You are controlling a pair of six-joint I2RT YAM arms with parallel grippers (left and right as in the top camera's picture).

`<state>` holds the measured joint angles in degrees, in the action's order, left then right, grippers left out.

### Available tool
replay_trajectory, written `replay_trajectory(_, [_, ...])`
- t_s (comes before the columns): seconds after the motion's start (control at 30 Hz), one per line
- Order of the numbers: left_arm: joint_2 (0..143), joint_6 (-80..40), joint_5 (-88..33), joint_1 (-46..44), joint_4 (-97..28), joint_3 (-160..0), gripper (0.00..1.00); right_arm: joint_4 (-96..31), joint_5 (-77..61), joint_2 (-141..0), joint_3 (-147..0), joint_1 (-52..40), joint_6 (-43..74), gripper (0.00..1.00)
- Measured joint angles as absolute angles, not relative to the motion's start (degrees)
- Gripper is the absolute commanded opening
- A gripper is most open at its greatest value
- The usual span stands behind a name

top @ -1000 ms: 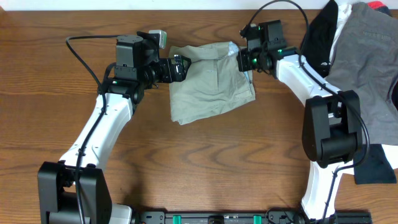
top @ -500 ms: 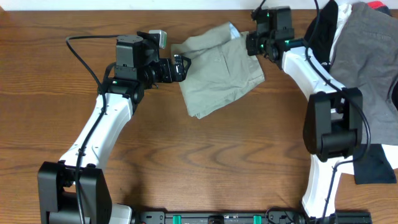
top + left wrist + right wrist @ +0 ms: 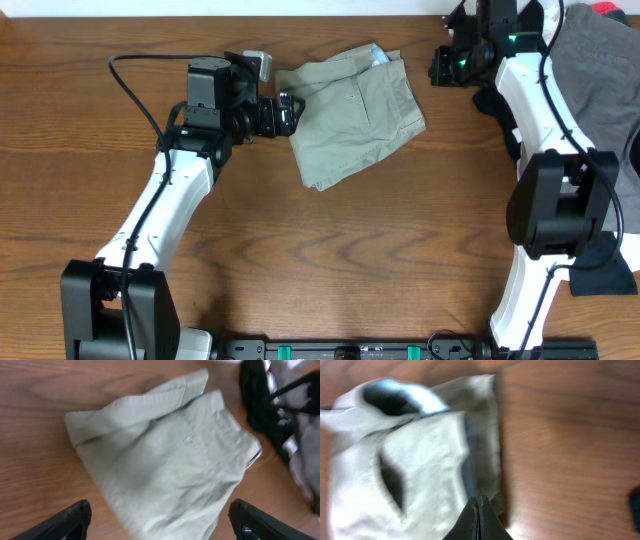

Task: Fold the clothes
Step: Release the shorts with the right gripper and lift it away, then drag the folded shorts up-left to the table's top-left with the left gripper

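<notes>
1. Fingers (image 3: 70, 520) of the left gripper (image 3: 290, 108) are spread wide apart. They hold nothing.
2. Right in front of this gripper lie the shorts (image 3: 355, 110). They are a light green-tan color and are folded into a thick, crooked square. They lie flat on the table (image 3: 330, 260).
3. The near edge of the shorts sits just by the left fingertips. I cannot tell if they touch.
4. On the far side of the shorts from the left gripper is the right gripper (image 3: 479, 512). Its two fingers are pressed tight together, and nothing shows between them.
5. Seen from above, a strip of bare wood lies between the right gripper and the shorts, so they are apart. The waist end of the shorts, with its dark opening, is ahead of the shut fingertips.
6. Behind the right gripper, along its arm, is a pile of other clothes. A black one (image 3: 520, 40) is closest, then a big grey one (image 3: 600, 80), with a bit of white between them.
</notes>
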<state>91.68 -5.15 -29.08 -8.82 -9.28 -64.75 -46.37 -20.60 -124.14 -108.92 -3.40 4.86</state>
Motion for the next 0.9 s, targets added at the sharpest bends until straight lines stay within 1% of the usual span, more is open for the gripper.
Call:
replay_trajectory(0.13, [91.68,-2.39,-24.49,-8.71,-12.45,-64.75,0.87,-47.83,-20.64,-123.57,-107.68,-6.94,3.84,0.01])
replay_trajectory(0.37, [91.68,-0.10,-19.14,-7.01,-13.10,-64.75,0.87,-43.57,-19.09,-123.57,-95.39,-13.02,5.13,0.01])
replay_trajectory(0.5, [91.68,1.23,-18.13,-6.70,-12.56,-64.75,0.87,-37.26,-18.20,-123.57,-90.56,-13.41,6.28,0.01])
replay_trajectory(0.67, [91.68,1.74,-17.69,-6.74,-12.29,-64.75,0.87,-26.24,-15.29,-123.57,-85.12,-13.41,7.53,0.01])
replay_trajectory(0.9, [91.68,2.35,-17.61,-6.96,-12.19,-64.75,0.87,-11.94,-10.31,-126.63,-84.07,-13.41,6.79,0.01])
